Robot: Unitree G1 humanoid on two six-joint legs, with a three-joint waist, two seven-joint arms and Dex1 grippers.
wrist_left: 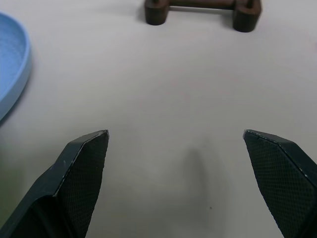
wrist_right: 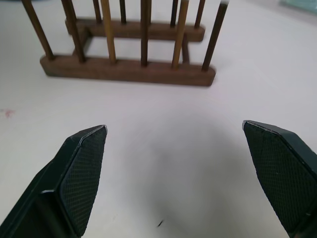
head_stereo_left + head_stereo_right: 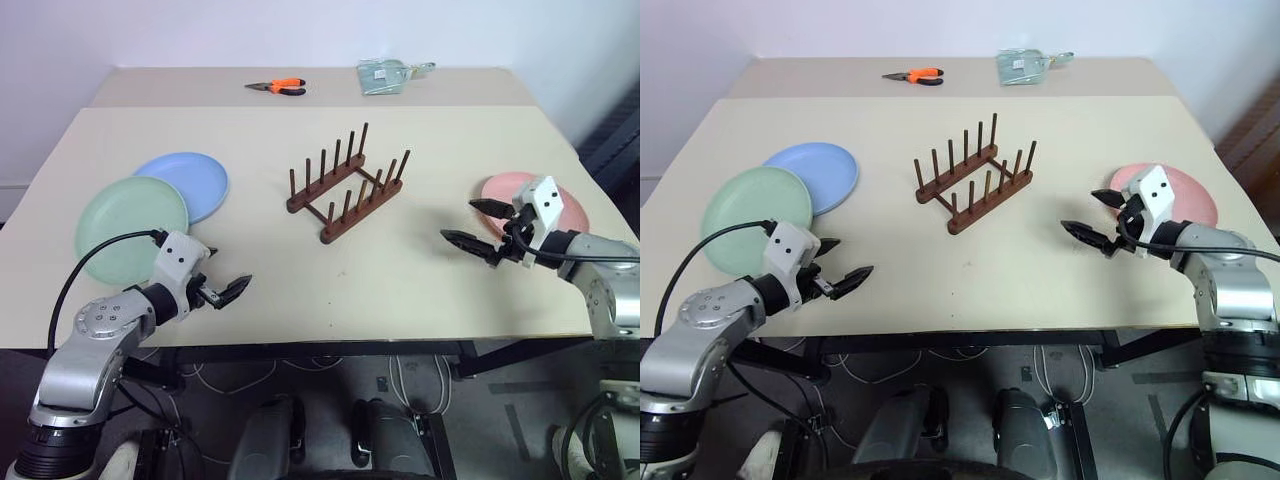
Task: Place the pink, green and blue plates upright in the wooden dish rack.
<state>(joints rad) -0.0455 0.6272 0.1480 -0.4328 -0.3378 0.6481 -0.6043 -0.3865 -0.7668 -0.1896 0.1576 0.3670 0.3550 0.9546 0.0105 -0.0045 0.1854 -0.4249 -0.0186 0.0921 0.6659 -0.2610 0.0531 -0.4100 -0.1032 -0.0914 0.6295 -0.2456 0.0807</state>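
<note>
The wooden dish rack [image 3: 345,190] stands empty at the middle of the table, its pegs upright. To its left lie the green plate [image 3: 125,220] and the blue plate [image 3: 190,180], flat, with the green rim overlapping the blue one. The pink plate [image 3: 572,212] lies flat at the right. My left gripper [image 3: 228,272] hovers open just right of the green plate, near the front edge. Open as well, my right gripper [image 3: 458,220] sits at the pink plate's left rim and points toward the rack [image 2: 129,69]. Nothing is between either pair of fingers.
Orange-handled pliers [image 3: 277,87] and a pale green dustpan [image 3: 385,75] lie at the table's far side. The table's front edge [image 3: 330,342] runs close under my left gripper. Bare tabletop lies between the rack and each gripper.
</note>
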